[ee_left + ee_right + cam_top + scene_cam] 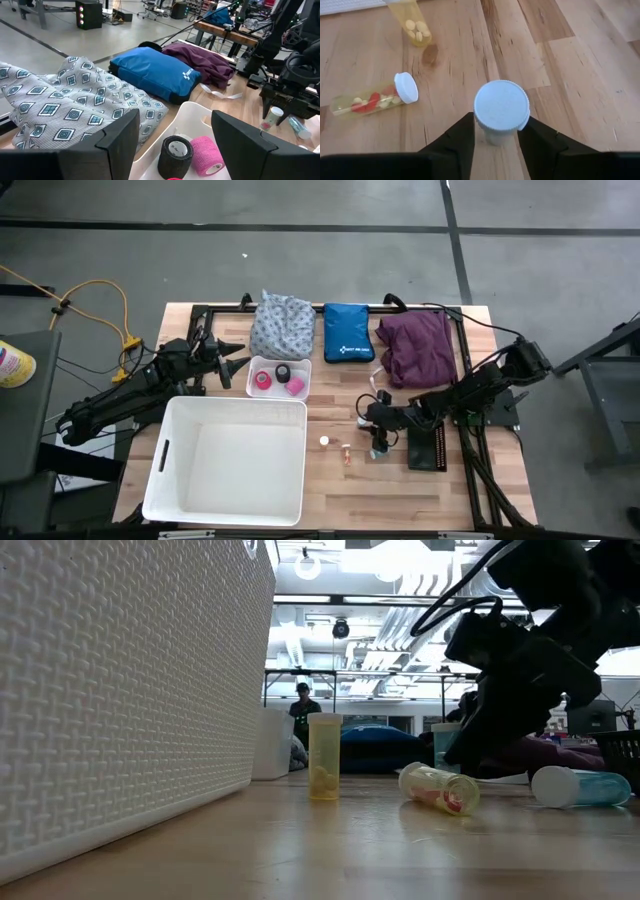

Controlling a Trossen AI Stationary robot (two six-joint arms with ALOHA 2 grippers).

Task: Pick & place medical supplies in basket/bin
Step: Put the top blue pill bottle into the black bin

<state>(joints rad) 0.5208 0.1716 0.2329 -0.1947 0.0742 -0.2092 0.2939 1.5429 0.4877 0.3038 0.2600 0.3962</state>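
While the right pincer (499,131) stands over the wooden surface (420,480), its two dark fingers flank an upright white-capped vial (501,111) and press against its sides just under the cap, so the grasp step looks to be in hand. Whether the hold is already firm I cannot tell, as the vial's base appears to rest on the wood.

Just beyond the pincer lies a second vial (374,98) on its side, with red and pale pills inside, and farther ahead a yellow vial (413,22) stands upright.

The left pincer (170,135) waits with its fingers spread and nothing between them, hovering at the small white tray (195,112) that holds the black tape roll (175,155) and the pink tape roll (207,154).

The next move, as I judge it, calls for a secure squeeze, a straight lift, then a carry to the large white bin (235,455), well to the side of the right pincer.
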